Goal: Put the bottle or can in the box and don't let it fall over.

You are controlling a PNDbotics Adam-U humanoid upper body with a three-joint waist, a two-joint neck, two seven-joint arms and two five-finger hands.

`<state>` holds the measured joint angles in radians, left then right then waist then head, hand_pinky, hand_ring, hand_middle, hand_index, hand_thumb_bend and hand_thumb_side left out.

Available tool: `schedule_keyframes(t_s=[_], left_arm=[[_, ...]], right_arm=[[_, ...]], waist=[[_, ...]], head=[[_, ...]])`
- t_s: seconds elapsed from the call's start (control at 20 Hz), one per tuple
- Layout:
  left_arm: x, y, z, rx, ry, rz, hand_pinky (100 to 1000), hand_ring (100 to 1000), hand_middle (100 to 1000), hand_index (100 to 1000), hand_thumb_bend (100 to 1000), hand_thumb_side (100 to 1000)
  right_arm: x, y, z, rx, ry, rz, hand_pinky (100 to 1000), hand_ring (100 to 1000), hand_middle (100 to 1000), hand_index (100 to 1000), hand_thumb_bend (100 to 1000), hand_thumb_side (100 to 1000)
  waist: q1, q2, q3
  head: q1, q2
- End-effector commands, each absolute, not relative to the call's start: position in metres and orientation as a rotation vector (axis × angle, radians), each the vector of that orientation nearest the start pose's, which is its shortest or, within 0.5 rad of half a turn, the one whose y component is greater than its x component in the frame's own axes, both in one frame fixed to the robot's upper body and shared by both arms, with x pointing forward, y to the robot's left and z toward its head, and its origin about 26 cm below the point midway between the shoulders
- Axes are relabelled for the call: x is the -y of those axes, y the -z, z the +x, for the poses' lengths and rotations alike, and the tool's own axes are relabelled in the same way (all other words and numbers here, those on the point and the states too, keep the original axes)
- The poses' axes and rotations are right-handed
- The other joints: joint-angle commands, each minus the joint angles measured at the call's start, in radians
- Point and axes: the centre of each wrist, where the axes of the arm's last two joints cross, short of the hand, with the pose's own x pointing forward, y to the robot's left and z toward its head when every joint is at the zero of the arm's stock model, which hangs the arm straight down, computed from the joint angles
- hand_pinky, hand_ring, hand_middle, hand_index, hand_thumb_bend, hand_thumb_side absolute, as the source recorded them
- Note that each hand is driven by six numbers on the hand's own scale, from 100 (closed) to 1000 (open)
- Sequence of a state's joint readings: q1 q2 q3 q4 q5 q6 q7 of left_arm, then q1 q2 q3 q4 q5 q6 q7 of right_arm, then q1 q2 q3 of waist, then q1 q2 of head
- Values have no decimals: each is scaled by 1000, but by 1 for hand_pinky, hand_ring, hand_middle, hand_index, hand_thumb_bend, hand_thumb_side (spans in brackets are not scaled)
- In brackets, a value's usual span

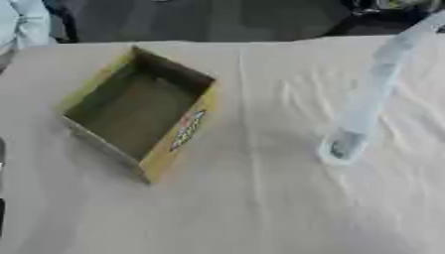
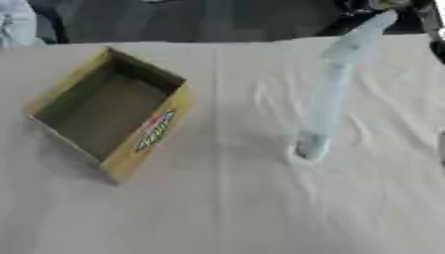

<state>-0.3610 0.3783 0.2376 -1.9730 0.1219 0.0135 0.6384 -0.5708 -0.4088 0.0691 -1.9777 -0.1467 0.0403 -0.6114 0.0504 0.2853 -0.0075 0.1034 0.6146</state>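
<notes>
Bottle upright on cloth-covered bench, tall, pale and translucent – robot hand unclear, fingers' state can't tell, open yellow box well left – empty.

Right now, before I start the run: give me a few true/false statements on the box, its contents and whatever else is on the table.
1. The box is open at the top with nothing inside. True.
2. The box sits on the robot's right side of the table. False: it is on the left side.
3. A pale translucent bottle runs from the upper right corner down to the cloth. True.
4. A bottle stands inside the box. False: it is the tall, pale translucent thing on the cloth and well apart from the box.
5. The table top is bare wood. False: a wrinkled beige cloth covers it.
</notes>
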Motion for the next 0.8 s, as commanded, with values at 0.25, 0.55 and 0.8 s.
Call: schedule_keyframes(t_s=[0.25, 0.55, 0.8], left_arm=[[-323, -248, 296, 2381, -576, 589, 937, 865, 993, 857, 180, 833], [-323, -245, 295, 2376, -561, 582, 937, 866, 993, 857, 181, 834], [-329, -236, 291, 2343, -544, 622, 939, 868, 996, 858, 177, 837]], right_arm=[[228, -284, 310, 2524, 251, -205, 933, 606, 786, 860, 688, 199], [233, -277, 310, 2481, 268, -187, 939, 605, 792, 866, 691, 187], [241, -267, 308, 2401, 248, -190, 946, 599, 798, 874, 702, 165]], waist=[[-1, -22, 3], [-7, -36, -2], [-17, -63, -13]], head=[[-3, 8], [-3, 17], [10, 49]])
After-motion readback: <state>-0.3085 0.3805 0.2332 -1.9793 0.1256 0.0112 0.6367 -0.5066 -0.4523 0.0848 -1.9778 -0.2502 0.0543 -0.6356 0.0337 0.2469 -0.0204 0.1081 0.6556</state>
